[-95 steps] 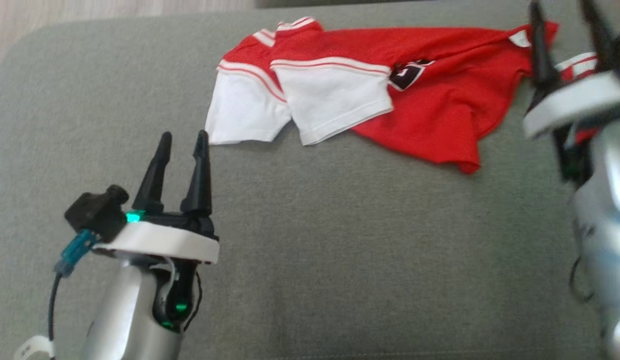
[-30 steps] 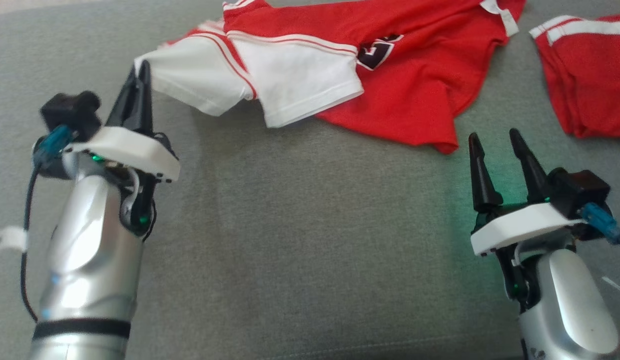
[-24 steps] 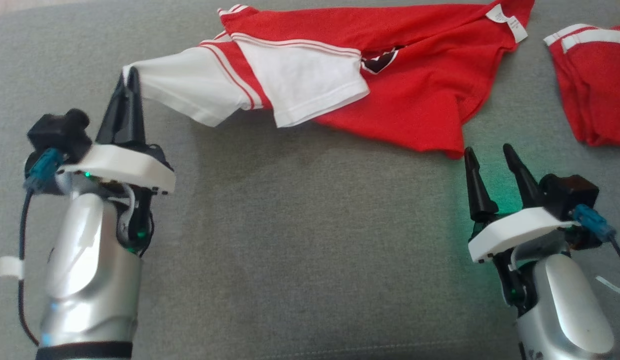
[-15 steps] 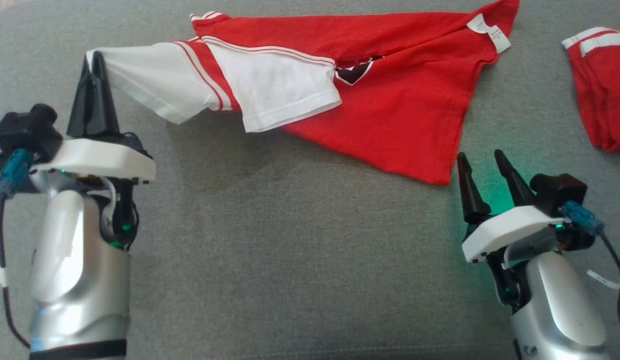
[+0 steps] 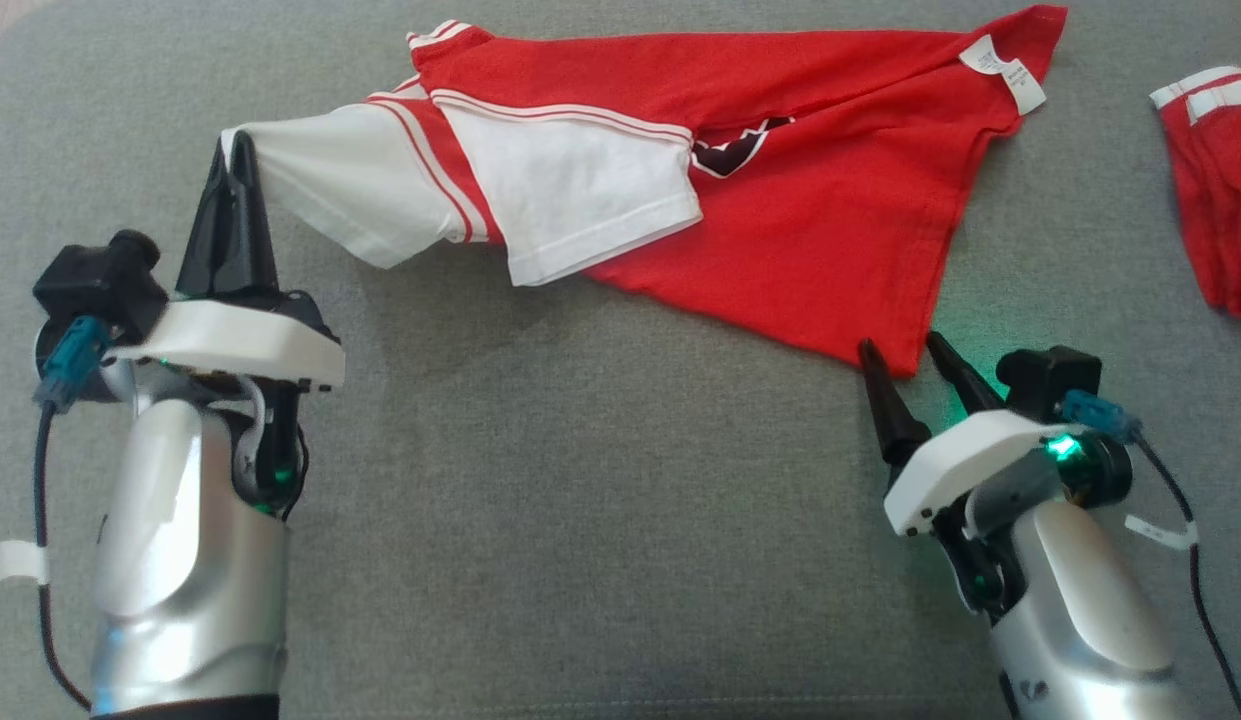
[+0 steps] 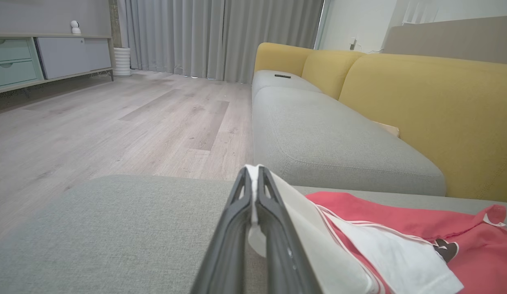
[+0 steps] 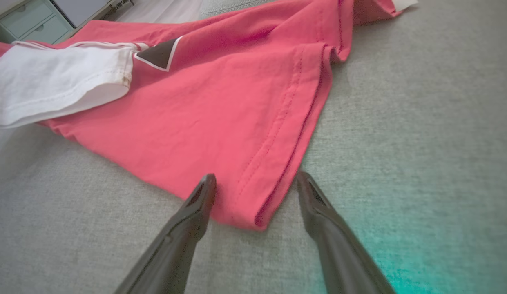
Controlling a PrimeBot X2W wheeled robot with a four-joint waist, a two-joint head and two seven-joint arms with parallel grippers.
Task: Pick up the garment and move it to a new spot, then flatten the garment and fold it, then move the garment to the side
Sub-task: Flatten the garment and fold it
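The garment (image 5: 800, 230) is a red shirt with white sleeves, lying crumpled across the far part of the grey cushion (image 5: 600, 520). My left gripper (image 5: 238, 150) is shut on the end of one white sleeve (image 5: 330, 190), lifting it off the cushion; in the left wrist view the white cloth (image 6: 253, 192) is pinched between the closed fingers. My right gripper (image 5: 898, 350) stands open at the shirt's near red corner (image 5: 885, 350). The right wrist view has that hem corner (image 7: 253, 212) lying between the two spread fingers, the left finger's tip over the cloth's edge.
A second red garment with white stripes (image 5: 1215, 190) lies at the cushion's far right edge. In the left wrist view a yellow-backed sofa (image 6: 421, 114) runs ahead on the right, with wooden floor (image 6: 114, 122) to the left.
My right gripper has moved down and left so its open fingers now straddle the shirt's near red corner. The left gripper keeps its hold on the sleeve; the head camera has shifted.
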